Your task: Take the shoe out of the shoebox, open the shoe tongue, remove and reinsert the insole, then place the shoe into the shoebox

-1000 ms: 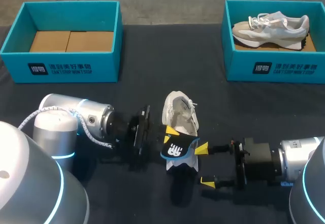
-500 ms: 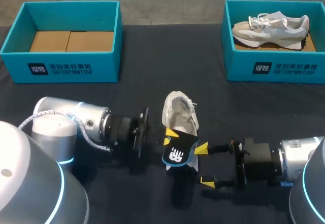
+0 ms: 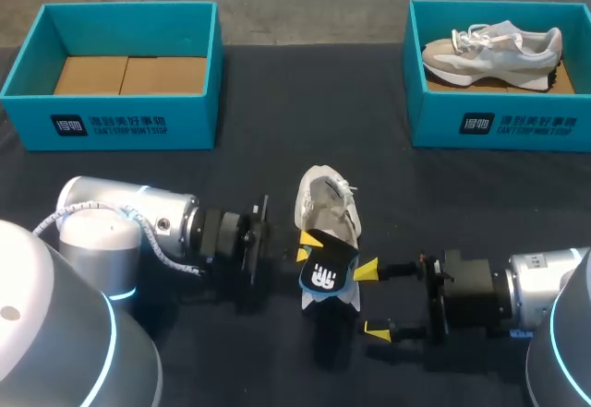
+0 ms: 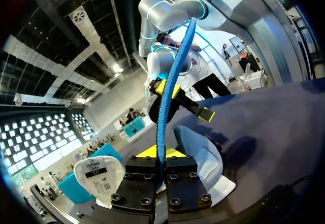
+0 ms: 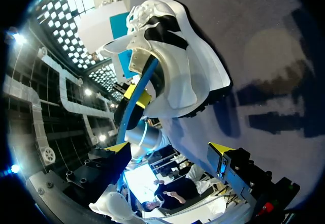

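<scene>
A white shoe (image 3: 325, 211) lies on the black table's middle, toe pointing away, heel towards me. Over its heel stands the black, blue-edged insole (image 3: 323, 275), pinched by my left gripper (image 3: 304, 246), which comes in from the left and is shut on it. In the left wrist view the insole's blue edge (image 4: 170, 87) rises from between the shut fingers (image 4: 152, 152). My right gripper (image 3: 372, 300) hangs open just right of the heel, touching nothing. The right wrist view has the shoe (image 5: 177, 66) ahead of the open right gripper (image 5: 170, 150), with the insole (image 5: 139, 94) leading into the shoe's opening.
A teal shoebox (image 3: 28, 84) at the back left holds only cardboard. A second teal shoebox (image 3: 420, 102) at the back right holds another pale shoe (image 3: 494, 45). Bare black table (image 3: 277, 121) lies between the boxes and the shoe.
My left wrist has turned slightly and the insole in it has swung, now standing narrower over the heel. The right arm and the shoe have stayed put.
</scene>
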Controlling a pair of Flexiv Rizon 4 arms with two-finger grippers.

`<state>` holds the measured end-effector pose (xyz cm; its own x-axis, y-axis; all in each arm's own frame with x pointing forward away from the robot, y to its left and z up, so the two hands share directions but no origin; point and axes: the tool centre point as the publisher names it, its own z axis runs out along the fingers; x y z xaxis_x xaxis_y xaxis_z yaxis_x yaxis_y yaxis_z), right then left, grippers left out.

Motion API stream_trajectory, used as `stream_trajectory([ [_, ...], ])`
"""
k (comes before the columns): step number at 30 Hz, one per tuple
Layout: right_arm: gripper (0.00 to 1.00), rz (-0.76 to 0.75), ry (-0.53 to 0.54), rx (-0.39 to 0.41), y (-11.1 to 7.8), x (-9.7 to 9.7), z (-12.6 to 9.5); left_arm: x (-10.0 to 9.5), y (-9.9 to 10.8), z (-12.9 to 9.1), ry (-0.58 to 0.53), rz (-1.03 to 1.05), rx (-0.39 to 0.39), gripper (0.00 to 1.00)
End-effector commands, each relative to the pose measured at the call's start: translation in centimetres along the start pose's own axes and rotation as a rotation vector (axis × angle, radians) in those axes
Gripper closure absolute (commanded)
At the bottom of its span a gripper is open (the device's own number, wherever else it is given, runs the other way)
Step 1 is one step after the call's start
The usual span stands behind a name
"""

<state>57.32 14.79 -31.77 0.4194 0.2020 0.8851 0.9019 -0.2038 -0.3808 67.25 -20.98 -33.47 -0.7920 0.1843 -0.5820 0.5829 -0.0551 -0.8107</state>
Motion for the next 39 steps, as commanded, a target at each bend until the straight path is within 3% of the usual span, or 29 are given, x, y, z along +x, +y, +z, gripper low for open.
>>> stream_trajectory([
  [1, 0.0, 0.0, -0.002, -0.004, -0.1, 0.0, 0.1, 0.1, 0.6, 0.5, -0.005, 0.01, -0.022, 1.0],
  [19, 0.0, 0.0, -0.002, -0.004, -0.1, 0.0, 0.1, -0.5, 2.1, -0.4, -0.047, 0.011, -0.128, 1.0],
  [39, 0.0, 0.0, -0.002, -0.004, -0.1, 0.0, 0.1, -0.9, 3.9, -0.1, -0.022, 0.0, -0.151, 1.0],
])
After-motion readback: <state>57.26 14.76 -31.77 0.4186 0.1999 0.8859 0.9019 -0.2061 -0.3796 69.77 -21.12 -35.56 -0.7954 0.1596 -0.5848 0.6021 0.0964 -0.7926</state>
